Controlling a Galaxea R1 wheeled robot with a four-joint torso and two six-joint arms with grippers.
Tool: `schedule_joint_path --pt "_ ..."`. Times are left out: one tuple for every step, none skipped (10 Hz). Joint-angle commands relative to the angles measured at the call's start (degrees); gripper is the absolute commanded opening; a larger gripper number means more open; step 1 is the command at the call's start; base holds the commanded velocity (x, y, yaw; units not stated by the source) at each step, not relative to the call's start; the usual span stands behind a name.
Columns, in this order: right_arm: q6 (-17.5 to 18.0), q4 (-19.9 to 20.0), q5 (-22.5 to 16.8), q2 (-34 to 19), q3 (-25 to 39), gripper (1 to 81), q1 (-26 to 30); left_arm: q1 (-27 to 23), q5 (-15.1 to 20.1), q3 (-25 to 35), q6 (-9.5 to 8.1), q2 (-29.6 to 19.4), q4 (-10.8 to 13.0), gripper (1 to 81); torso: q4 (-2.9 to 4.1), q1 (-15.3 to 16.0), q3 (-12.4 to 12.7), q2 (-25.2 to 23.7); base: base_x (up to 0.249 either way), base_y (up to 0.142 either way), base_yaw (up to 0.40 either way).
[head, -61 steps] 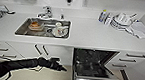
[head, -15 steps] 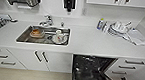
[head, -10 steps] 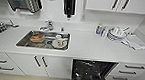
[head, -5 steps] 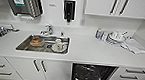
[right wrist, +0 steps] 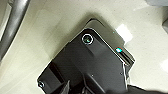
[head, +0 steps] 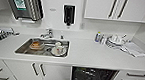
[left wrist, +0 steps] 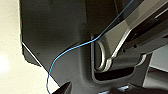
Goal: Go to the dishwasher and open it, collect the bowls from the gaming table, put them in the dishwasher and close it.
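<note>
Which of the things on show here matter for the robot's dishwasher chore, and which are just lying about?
Part of the job:
- built-in under-counter dishwasher, standing open, its dark inside with wire racks showing

Just lying about:
- stainless-steel sink with a white cup and other dishes in it
- chrome tap
- black wall dispenser
- stack of white plates
- white cloth

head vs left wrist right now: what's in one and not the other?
Head view: the kitchen run, with the sink holding dishes, the tap, the wall dispenser, and the dishwasher open below the counter.
Left wrist view: a thin blue cable across dark robot bodywork, pale floor beside it.
Shared: nothing I can match between them.
</note>
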Motion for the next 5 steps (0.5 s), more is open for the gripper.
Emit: schedule_joint_path --pt "0.2 10.3 -4.6 -2.2 -2.3 81.1 1.8 -0.1 3.7 0.3 0.32 -0.3 -0.4 81.1 0.0 3.5 0.0 -5.4 0.0 0.0 0.0" --pt "0.2 14.3 -4.6 -1.8 -4.1 81.1 1.8 0.0 3.7 0.3 0.32 -0.4 -0.5 81.1 0.0 4.8 0.0 -7.5 0.0 0.0 0.0" --pt "0.2 18.4 -4.6 -1.2 -5.7 81.1 1.5 -0.1 3.8 0.3 0.32 -0.3 -0.5 81.1 0.0 5.9 0.0 -9.3 0.0 0.0 0.0" --pt "0.2 20.9 -4.6 -0.8 -6.4 81.1 1.4 -0.1 3.8 0.3 0.32 -0.4 -0.5 81.1 0.0 7.3 0.0 -11.5 0.0 0.0 0.0" --pt "0.2 21.8 -4.7 -0.4 -6.5 81.1 2.0 -0.1 3.8 0.3 0.32 -0.4 -0.5 81.1 0.0 8.6 0.0 -13.6 0.0 0.0 0.0"
